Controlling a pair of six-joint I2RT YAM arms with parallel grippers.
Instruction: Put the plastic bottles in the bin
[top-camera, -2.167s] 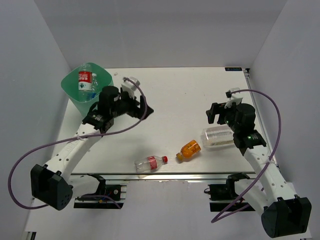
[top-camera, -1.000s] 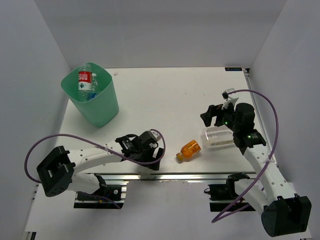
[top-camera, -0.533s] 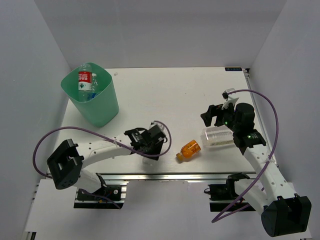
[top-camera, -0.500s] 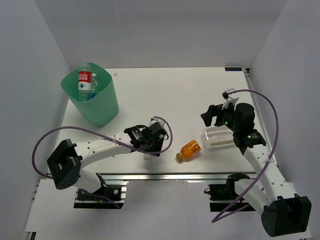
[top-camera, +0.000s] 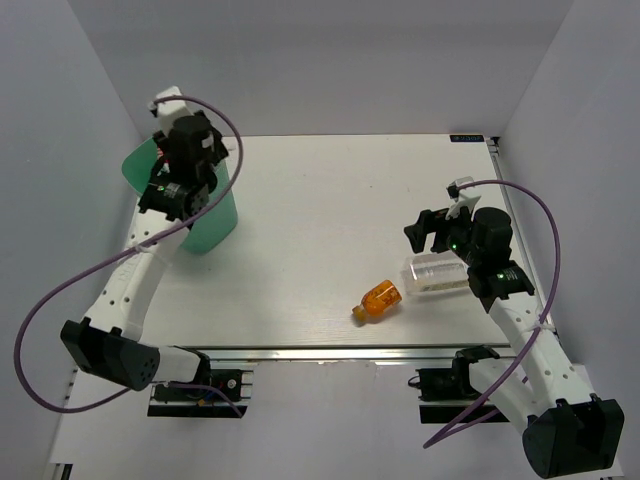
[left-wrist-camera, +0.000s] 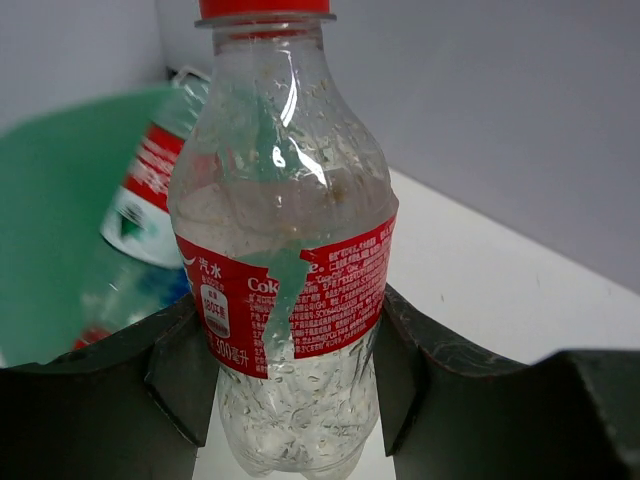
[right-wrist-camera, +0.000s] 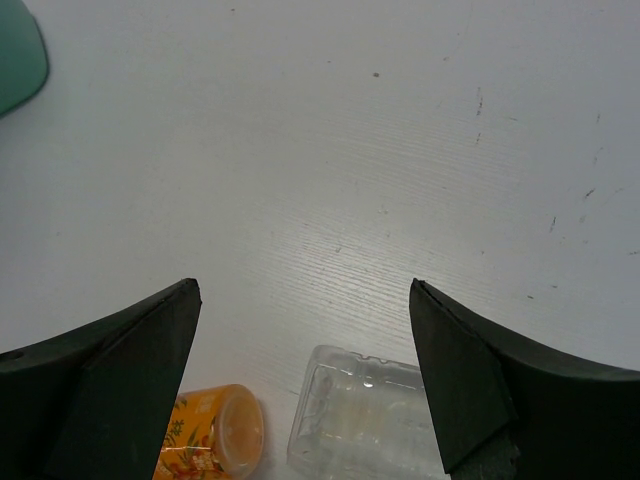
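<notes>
Bright, diffuse light left only soft shadows, with small glints on the red-labelled bottle (left-wrist-camera: 285, 300) and the bin (left-wrist-camera: 50, 200) behind it blurred.

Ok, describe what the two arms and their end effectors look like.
The left arm and the right arm both have white links, bulky black joint housings and black bases. A purple cable loops loosely from each base up to the wrist. The left end effector and the right end effector each have two black, wedge-shaped fingers.
</notes>
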